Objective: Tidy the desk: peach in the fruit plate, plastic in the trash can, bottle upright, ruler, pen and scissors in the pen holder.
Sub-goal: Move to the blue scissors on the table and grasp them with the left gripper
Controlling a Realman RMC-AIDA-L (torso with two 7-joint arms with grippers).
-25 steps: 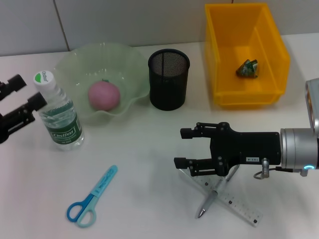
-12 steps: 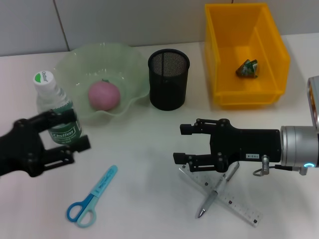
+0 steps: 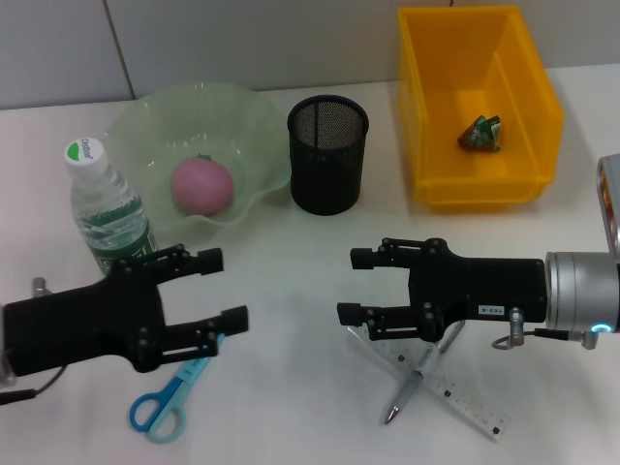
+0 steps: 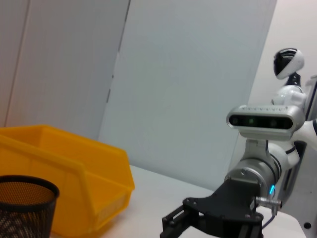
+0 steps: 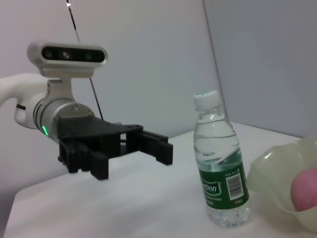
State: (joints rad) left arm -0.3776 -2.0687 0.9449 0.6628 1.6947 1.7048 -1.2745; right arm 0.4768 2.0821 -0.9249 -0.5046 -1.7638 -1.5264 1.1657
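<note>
The blue scissors (image 3: 172, 395) lie flat near the front left. My left gripper (image 3: 225, 291) is open just above their blade end and hides the tips. To the right, my right gripper (image 3: 352, 286) is open beside the crossed pen (image 3: 415, 380) and clear ruler (image 3: 463, 398). The bottle (image 3: 109, 215) stands upright at the left and also shows as the bottle (image 5: 221, 164) in the right wrist view. A pink peach (image 3: 201, 186) rests in the green fruit plate (image 3: 254, 116). Crumpled plastic (image 3: 481, 133) lies in the yellow trash can (image 3: 539, 107). The black mesh pen holder (image 3: 327, 155) stands between plate and can.
The right wrist view looks across at my left gripper (image 5: 151, 144) with the plate (image 5: 277, 178) beyond the bottle. In the left wrist view, the yellow can (image 4: 79, 183) and pen holder (image 4: 22, 208) sit near the right arm (image 4: 233, 213). White tabletop separates the two grippers.
My left arm has swung from beside the bottle toward the table's middle and now sits over the scissors' blade end, still open. The right gripper has barely moved.
</note>
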